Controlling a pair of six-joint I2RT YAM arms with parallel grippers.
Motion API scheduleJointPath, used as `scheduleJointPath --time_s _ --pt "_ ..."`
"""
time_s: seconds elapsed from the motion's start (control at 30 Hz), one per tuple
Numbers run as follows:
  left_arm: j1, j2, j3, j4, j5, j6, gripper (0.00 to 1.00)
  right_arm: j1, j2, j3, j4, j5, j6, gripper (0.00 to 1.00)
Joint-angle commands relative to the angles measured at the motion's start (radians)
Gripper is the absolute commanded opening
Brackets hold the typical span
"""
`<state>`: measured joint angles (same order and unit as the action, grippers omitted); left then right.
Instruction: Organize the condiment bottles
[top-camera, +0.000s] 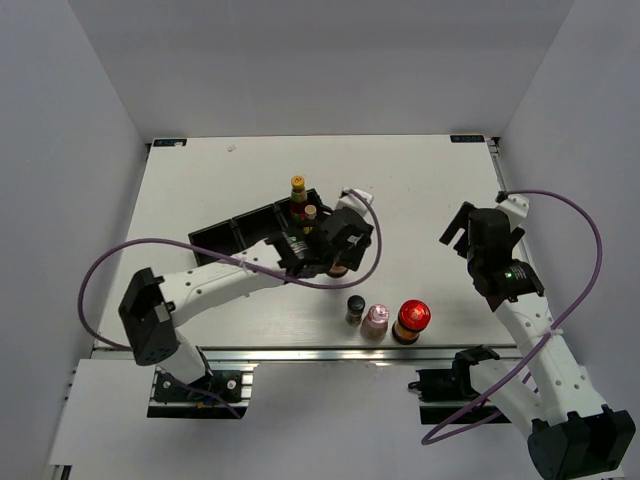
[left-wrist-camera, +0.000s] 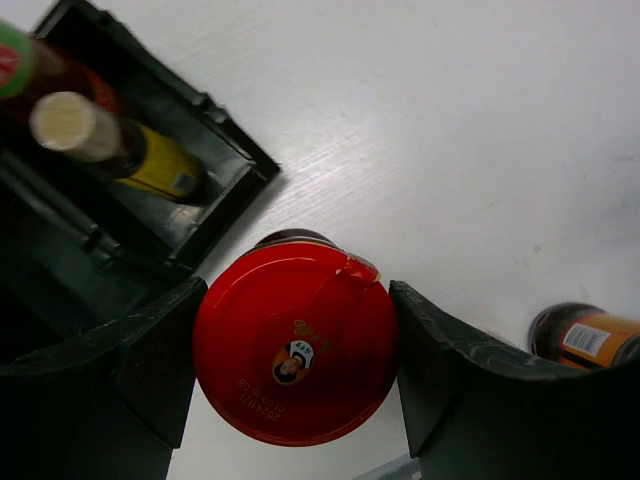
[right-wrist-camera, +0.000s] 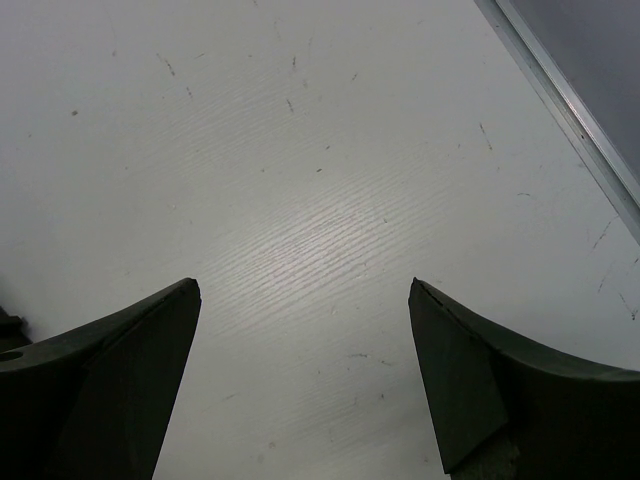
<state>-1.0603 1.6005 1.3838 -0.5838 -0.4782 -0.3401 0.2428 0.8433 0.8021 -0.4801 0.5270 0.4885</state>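
In the top view, a black tray lies slanted on the white counter. At the right end of the tray stand a yellow-capped bottle and, just beside it, a cream-capped bottle. The left end effector is just off this same end of the tray. Nearer to the arm bases than the tray, and well apart from it, three bottles stand in a row: a dark-capped jar, a pink-capped jar and a red-lidded jar. The right end effector hangs far to the right of the tray, with its jaws spread. In the left wrist view, the two fingers press against both sides of the other red-lidded jar, which is just outside the tray's corner. I cannot tell whether this jar rests on the counter. In the right wrist view, the jaws stand wide apart, and bare counter shows between them.
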Motion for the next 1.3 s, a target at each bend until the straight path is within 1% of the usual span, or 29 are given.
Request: scheduleJointPath --time_s 0.0,0.1,0.17,0.27,0.37,0.5,0.53,0.67,0.73,0.83,0.93,0.97,1.03,1.27 --pt "0.075 -0.152 -0.023 0.018 -0.082 -0.063 0.37 -0.005 -0.015 -0.001 0.043 -0.002 -0.018 0.89" --pt "0.155 -0.201 -0.043 -0.049 -0.106 -0.112 0.34 -0.004 -0.018 0.0 0.044 -0.002 -0.018 0.89" --pt "0.21 -0.232 -0.064 -0.051 -0.106 -0.125 0.33 -0.004 -0.02 -0.001 0.046 -0.002 -0.021 0.89" --pt "0.261 -0.277 -0.097 -0.06 -0.122 -0.149 0.34 -0.005 -0.016 -0.003 0.051 0.001 -0.019 0.89" --pt "0.31 -0.293 -0.123 -0.033 -0.138 -0.14 0.37 -0.005 -0.012 -0.003 0.052 0.001 -0.019 0.89" --pt "0.405 -0.235 -0.114 -0.002 -0.108 -0.146 0.38 -0.005 -0.009 -0.009 0.064 -0.015 -0.024 0.89" --pt "0.427 -0.222 -0.108 0.002 -0.099 -0.152 0.36 -0.004 -0.009 -0.009 0.066 -0.019 -0.025 0.89" --pt "0.525 -0.171 -0.1 0.032 -0.076 -0.157 0.34 -0.005 -0.01 -0.015 0.067 -0.025 -0.027 0.89" --pt "0.555 -0.157 -0.111 0.077 -0.048 -0.145 0.34 -0.004 -0.012 -0.017 0.069 -0.03 -0.031 0.89" --pt "0.577 -0.139 -0.127 0.137 -0.008 -0.126 0.34 -0.004 -0.015 -0.023 0.072 -0.03 -0.033 0.89" --pt "0.588 -0.108 -0.12 0.157 -0.019 -0.122 0.35 -0.005 -0.016 -0.029 0.078 -0.035 -0.036 0.9" --pt "0.592 -0.1 -0.117 0.162 -0.022 -0.12 0.39 -0.004 -0.015 -0.032 0.081 -0.038 -0.036 0.89" --pt "0.606 -0.068 -0.109 0.174 -0.014 -0.119 0.39 -0.005 -0.015 -0.034 0.084 -0.054 -0.041 0.89" --pt "0.615 0.004 -0.111 0.211 -0.062 -0.126 0.4 -0.005 -0.027 -0.03 0.09 -0.13 -0.065 0.89"
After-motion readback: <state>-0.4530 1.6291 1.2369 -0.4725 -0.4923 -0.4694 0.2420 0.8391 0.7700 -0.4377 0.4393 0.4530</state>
